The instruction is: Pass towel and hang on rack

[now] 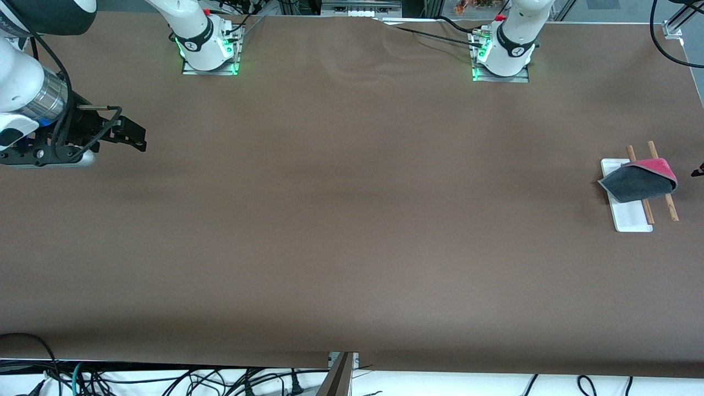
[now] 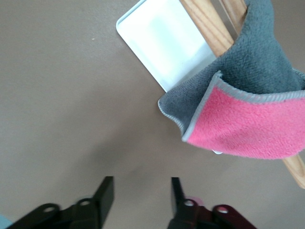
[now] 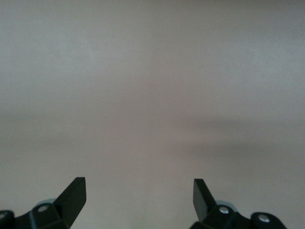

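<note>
I am looking first at what lies nearest the front camera, taking the small rack (image 1: 632, 212) with its white rectangular flat base and two thin brown wooden rods as my landmark; it is standing at the left arm's end of the brown surface (image 1: 341, 231). The base's bare end is lying nearest the camera. Over the rods, farther from the camera than that bare end, the small soft towel (image 1: 641, 180), dark grey on one face and pink-red on the other with a light stitched edge, is hanging draped, the pink face folding over on top.

My left gripper (image 2: 138, 193) is hanging just beside the rack, over bare surface, its fingers parted and holding nothing; the towel is apart from them. I judge the hanging to be done and the step in hand to be the release. To do it well I am planning to draw straight away from the rods without brushing the hanging corner, since a snag could drag the cloth off.

My right gripper (image 1: 129, 137) is waiting well apart from the rack, at the right arm's end, wide open and empty.
</note>
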